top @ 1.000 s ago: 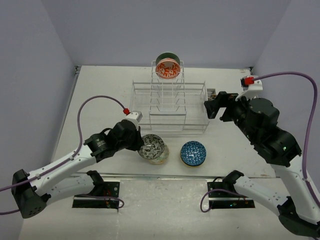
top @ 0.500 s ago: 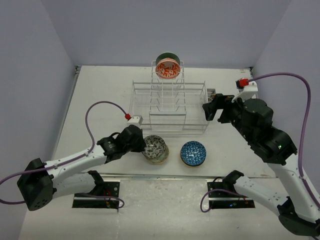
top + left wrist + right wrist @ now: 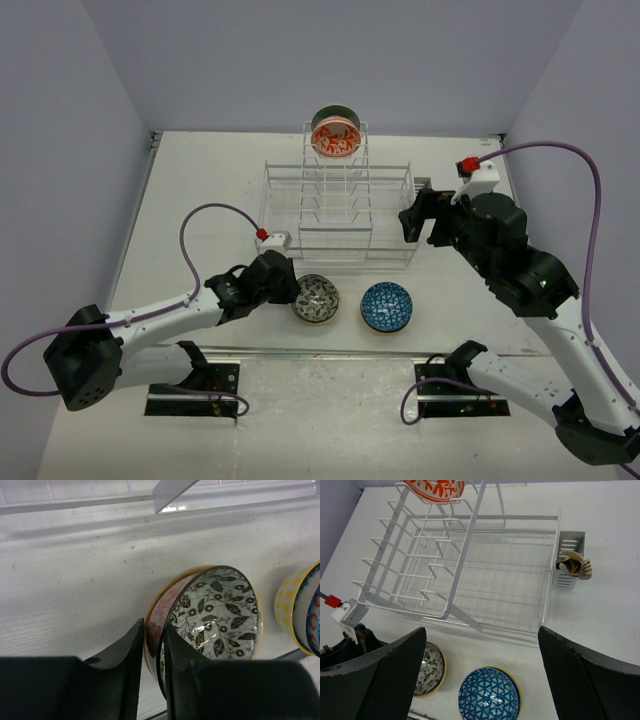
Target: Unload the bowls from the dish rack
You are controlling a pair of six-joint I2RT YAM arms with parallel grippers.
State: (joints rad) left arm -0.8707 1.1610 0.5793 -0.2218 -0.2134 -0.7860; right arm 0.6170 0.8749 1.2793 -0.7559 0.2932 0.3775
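Note:
A grey-white bowl with dark leaves [image 3: 316, 298] rests slightly tilted in another bowl in front of the dish rack [image 3: 338, 262]. My left gripper [image 3: 293, 292] holds its left rim. In the left wrist view one finger is outside the wall and one inside the bowl [image 3: 215, 615], both close against it [image 3: 154, 627]. The blue mosaic bowl [image 3: 386, 306] stands just right of it. An orange-red bowl [image 3: 335, 138] stands upright in the rack's far slot, with a dark green one [image 3: 335, 113] behind it. My right gripper [image 3: 415, 215] hangs open over the rack's right end, holding nothing [image 3: 481, 630].
A small metal caddy [image 3: 568, 565] with wooden utensils hangs on the rack's right side. The rack [image 3: 470, 535] has several bare upright slots. Walls enclose the table on three sides. The arm bases and mounting plates lie along the near edge.
My left arm has lowered the leaf-patterned bowl from a tilt until it sits in the other bowl beneath it. The right arm has drifted slightly left and down, still open.

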